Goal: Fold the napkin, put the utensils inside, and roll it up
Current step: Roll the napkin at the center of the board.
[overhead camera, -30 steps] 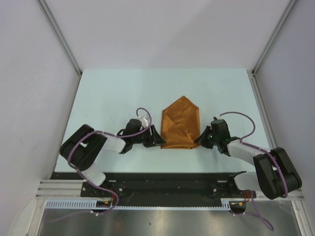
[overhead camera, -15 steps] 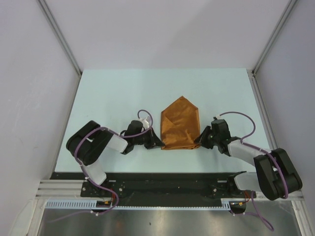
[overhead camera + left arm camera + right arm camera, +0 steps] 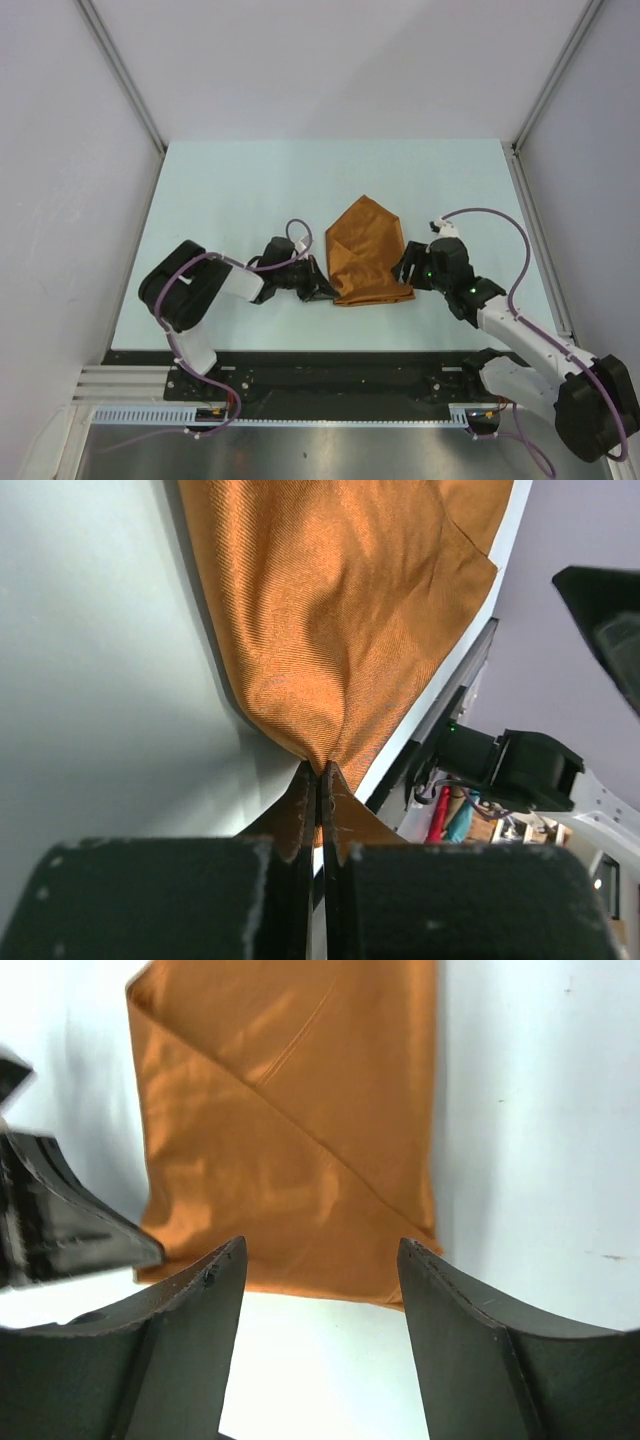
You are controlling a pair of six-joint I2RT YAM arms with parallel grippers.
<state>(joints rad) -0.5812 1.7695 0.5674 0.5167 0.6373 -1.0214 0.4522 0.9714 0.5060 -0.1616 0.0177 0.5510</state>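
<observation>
**Left gripper (image 3: 318, 288) clamps a corner of the napkin (image 3: 368, 250); right gripper (image 3: 408, 268) stands open beside it**

To the left of the napkin, the left arm (image 3: 205, 290) lies low over the pale table (image 3: 230, 190), with its forearm reaching toward the cloth's near left corner. The jaws there are pressed fully together. In the left wrist view the orange fabric gathers into a pucker right at the fingertips (image 3: 300, 805), so that corner is pinched between them.

The napkin itself rests on the table between the two grippers. It is folded flat into a house-like shape whose point aims away from the arm bases, and the whole shape leans slightly. A diagonal fold edge crosses its top layer, plain in the right wrist view. Its near edge runs roughly straight, apart from the left corner drawn into the clamped jaws.

Just to the right of the napkin, the right gripper sits near the cloth's near right corner. Its jaws are spread wide with nothing held between them. From its own camera the near right corner lies on the table ahead of the gap between the fingers. Neither finger touches the cloth. The right arm (image 3: 520, 335) stretches away from the napkin toward the near right edge of the table.
</observation>
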